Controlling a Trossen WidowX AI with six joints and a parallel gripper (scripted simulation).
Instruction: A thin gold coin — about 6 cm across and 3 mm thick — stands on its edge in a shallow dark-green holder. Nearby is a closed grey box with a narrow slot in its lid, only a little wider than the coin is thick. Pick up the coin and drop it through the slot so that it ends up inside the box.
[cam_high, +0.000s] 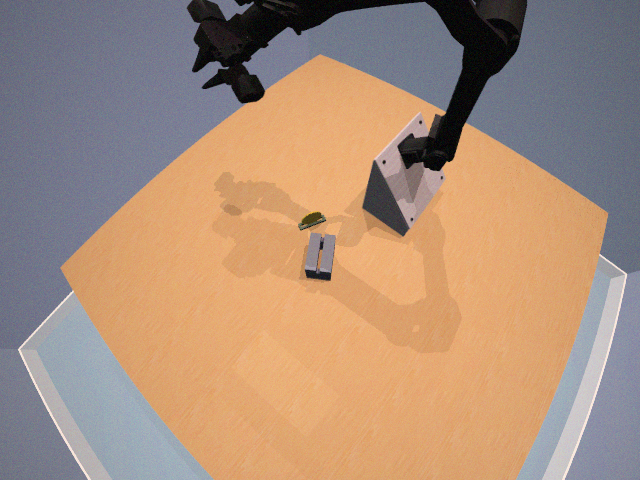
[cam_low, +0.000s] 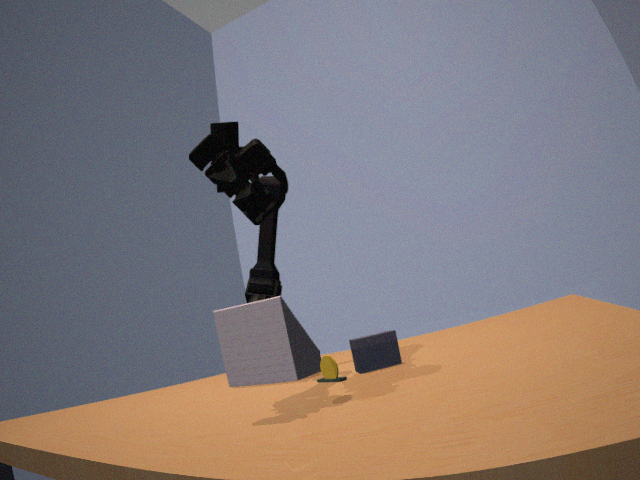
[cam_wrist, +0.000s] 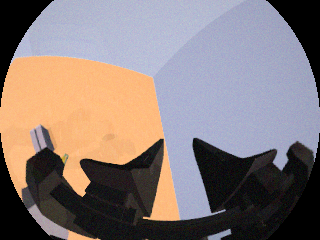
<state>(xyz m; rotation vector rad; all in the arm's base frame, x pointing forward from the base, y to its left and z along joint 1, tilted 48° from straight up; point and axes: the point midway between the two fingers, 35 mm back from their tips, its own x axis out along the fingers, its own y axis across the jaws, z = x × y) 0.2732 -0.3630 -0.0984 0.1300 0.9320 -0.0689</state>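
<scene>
The gold coin (cam_high: 312, 217) (cam_low: 328, 367) stands on its edge in the dark-green holder (cam_high: 304, 226) (cam_low: 338, 379). Only a thin yellow-green sliver of coin and holder shows at the lower left of the wrist view. The grey box (cam_high: 327, 257) (cam_low: 375, 353) (cam_wrist: 42, 138) stands beside the holder, and its lid slot shows as a narrow gap in the top view. My gripper (cam_high: 198, 79) (cam_wrist: 178, 140) is partly open, with nothing between its fingers. It hangs high above the table, well away from coin and box. Its fingertips are hard to make out in the exterior view.
The wedge-shaped grey base (cam_high: 383, 198) (cam_low: 255, 343) (cam_wrist: 52, 226) carries the arm and stands close to the holder and box. The wooden table (cam_high: 361, 387) (cam_low: 465, 413) (cam_wrist: 50, 90) reaches out around them, and its edge and corner show in the wrist view.
</scene>
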